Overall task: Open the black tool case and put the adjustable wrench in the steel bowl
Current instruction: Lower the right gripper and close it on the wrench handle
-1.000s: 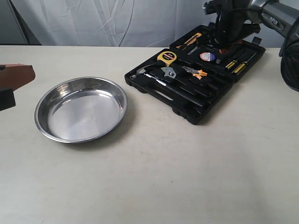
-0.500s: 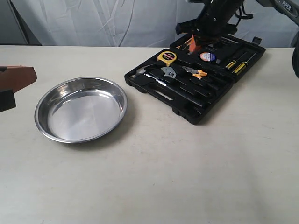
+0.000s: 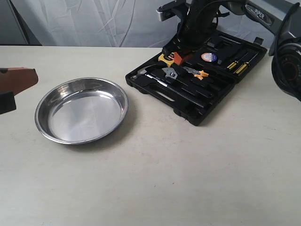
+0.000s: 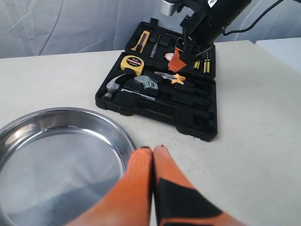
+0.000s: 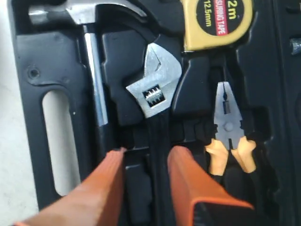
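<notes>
The black tool case (image 3: 197, 101) lies open on the table. The adjustable wrench (image 5: 155, 87) rests in its slot, silver head up and black handle running below my right gripper's fingers. My right gripper (image 5: 146, 153) is open and lined up above that handle, not yet down around it. In the exterior view my right gripper (image 3: 174, 56) hangs over the case's left end, just behind the adjustable wrench (image 3: 170, 73). The steel bowl (image 3: 81, 110) sits left of the case with nothing in it. My left gripper (image 4: 153, 150) is shut on nothing, beside the steel bowl's rim (image 4: 123, 136).
In the case, a hammer (image 5: 94, 70) lies beside the wrench, a yellow tape measure (image 5: 216, 21) above it and orange-handled pliers (image 5: 230, 127) on the other side. Screwdrivers (image 3: 241, 63) sit in the lid half. My left gripper (image 3: 21, 80) shows at the exterior view's left edge.
My right arm has swung from the back of the case leftward and down over the wrench. The left arm, bowl and case have stayed put.
</notes>
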`<state>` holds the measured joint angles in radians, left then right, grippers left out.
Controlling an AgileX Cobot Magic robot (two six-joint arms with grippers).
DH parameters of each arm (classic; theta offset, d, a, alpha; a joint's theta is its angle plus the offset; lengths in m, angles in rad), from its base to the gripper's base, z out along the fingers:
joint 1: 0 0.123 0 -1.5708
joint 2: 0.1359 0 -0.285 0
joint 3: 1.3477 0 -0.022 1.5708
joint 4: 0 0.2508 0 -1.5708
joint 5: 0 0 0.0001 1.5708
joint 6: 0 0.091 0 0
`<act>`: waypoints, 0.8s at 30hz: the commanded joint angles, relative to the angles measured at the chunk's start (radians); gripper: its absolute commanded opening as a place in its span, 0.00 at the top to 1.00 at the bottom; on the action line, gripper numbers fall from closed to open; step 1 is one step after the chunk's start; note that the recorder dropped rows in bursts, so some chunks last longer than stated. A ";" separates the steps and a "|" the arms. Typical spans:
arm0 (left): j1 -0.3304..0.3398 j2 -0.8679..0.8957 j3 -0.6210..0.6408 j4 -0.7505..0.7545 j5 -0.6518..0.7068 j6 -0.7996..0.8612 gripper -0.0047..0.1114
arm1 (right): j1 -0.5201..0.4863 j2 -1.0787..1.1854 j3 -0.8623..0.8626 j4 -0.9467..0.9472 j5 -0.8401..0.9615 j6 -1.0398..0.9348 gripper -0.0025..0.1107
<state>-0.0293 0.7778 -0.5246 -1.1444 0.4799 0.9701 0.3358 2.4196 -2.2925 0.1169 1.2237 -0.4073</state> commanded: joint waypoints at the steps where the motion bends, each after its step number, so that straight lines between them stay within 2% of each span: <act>1: -0.003 -0.005 0.006 -0.005 0.008 -0.005 0.96 | -0.002 0.014 -0.004 -0.029 -0.003 -0.005 0.63; 6: -0.003 -0.005 0.006 -0.005 0.012 -0.005 0.96 | -0.002 0.097 -0.004 -0.068 -0.003 -0.003 0.63; 24: -0.003 -0.005 0.006 0.002 0.009 -0.005 0.96 | -0.002 0.103 -0.004 -0.052 -0.020 -0.001 0.63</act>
<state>-0.0293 0.7778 -0.5246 -1.1426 0.4868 0.9691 0.3358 2.5298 -2.2925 0.0552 1.2195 -0.4084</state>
